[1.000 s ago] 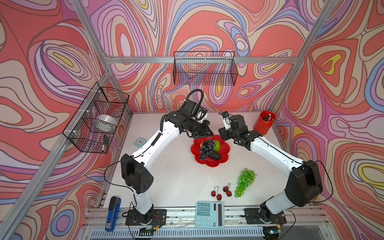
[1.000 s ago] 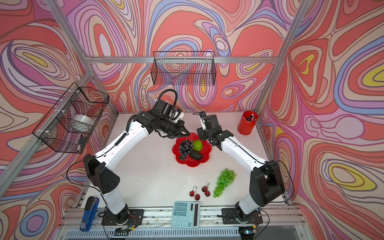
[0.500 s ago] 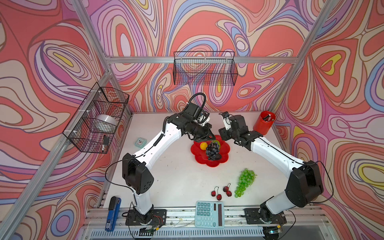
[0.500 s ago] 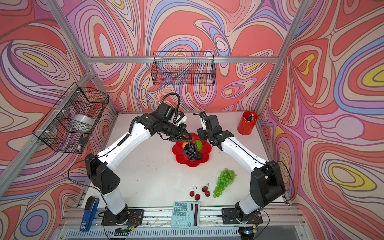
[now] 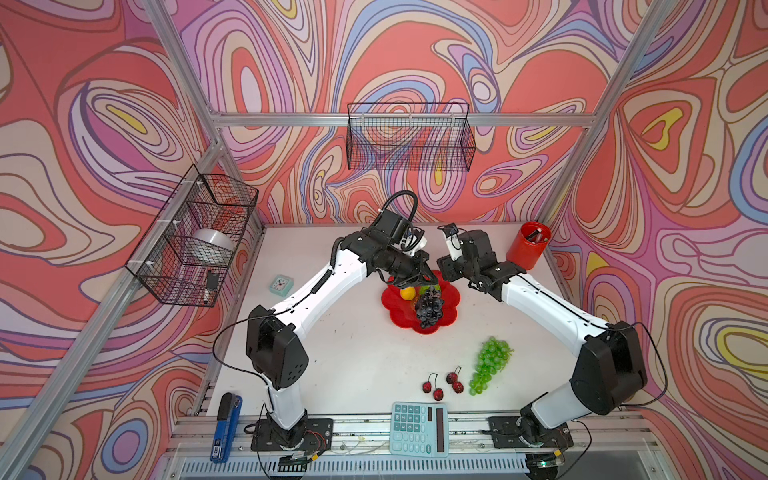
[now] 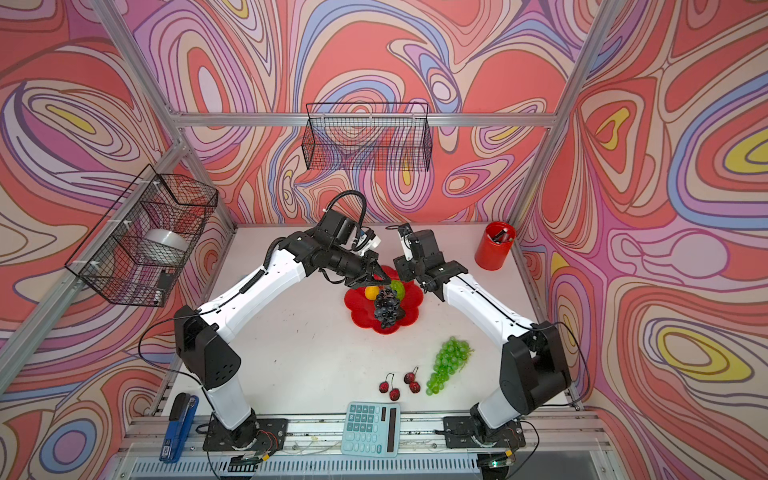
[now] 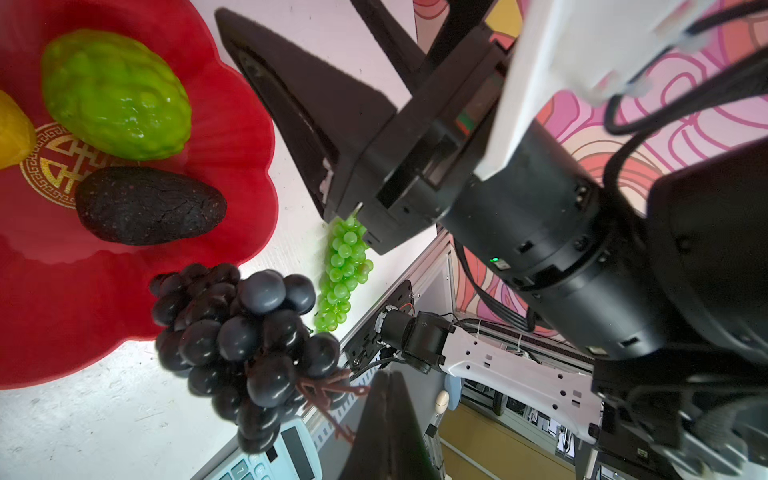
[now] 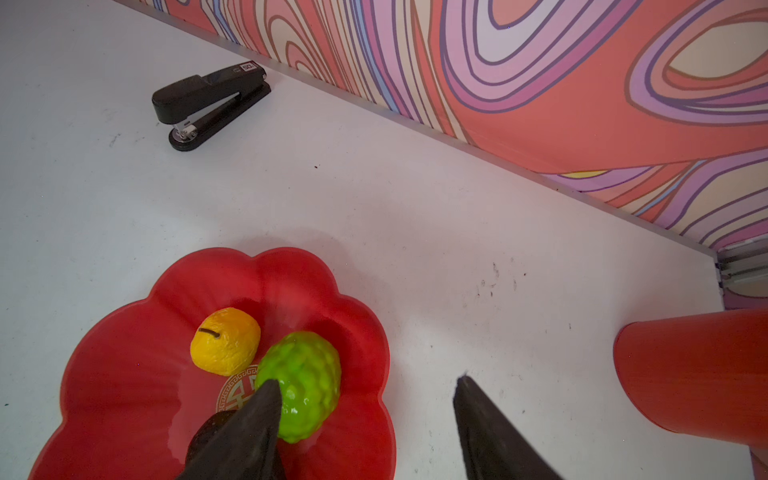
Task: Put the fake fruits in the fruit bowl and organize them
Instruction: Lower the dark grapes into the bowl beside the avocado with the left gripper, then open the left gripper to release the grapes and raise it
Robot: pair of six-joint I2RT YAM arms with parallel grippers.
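With the left gripper [image 7: 385, 380] pressed shut on the brown stem of the dark purple grape bunch [image 5: 430, 309], the step in hand looks like setting that bunch into the fruit bowl [image 5: 395, 313]. In both top views the bunch hangs over the bowl's 6 o'clock half, and I can't tell whether its lowest grapes touch the dish. Already in the bowl are the small yellow fruit [image 5: 407, 293] at 10 o'clock, the bumpy lime-green ball [image 7: 116, 93] at 1 o'clock, and the dark avocado [image 7: 149, 205] beside the gold emblem [image 7: 54, 166]. The right gripper [image 8: 365, 384] is spread and empty, over the bowl's rim at about 2 o'clock, with one finger in front of the lime ball in its wrist view. My read on the next move: lower the bunch onto free red dish toward 6 o'clock, clear of the avocado, then release; the bunch is floppy, so it may roll off the shallow rim. Outside the bowl are the green grape bunch [image 5: 490, 365] at 4 o'clock and the small red stemmed berries [image 5: 442, 382] at 5 o'clock, both well apart from the dish on the table [image 5: 353, 353]. On writing: the emblem is a fret-bordered ornament, nothing I can read. The black stapler [image 8: 210, 104] has a small white tag, too small to make out. The calculator [image 5: 419, 428] key legends aren't legible.
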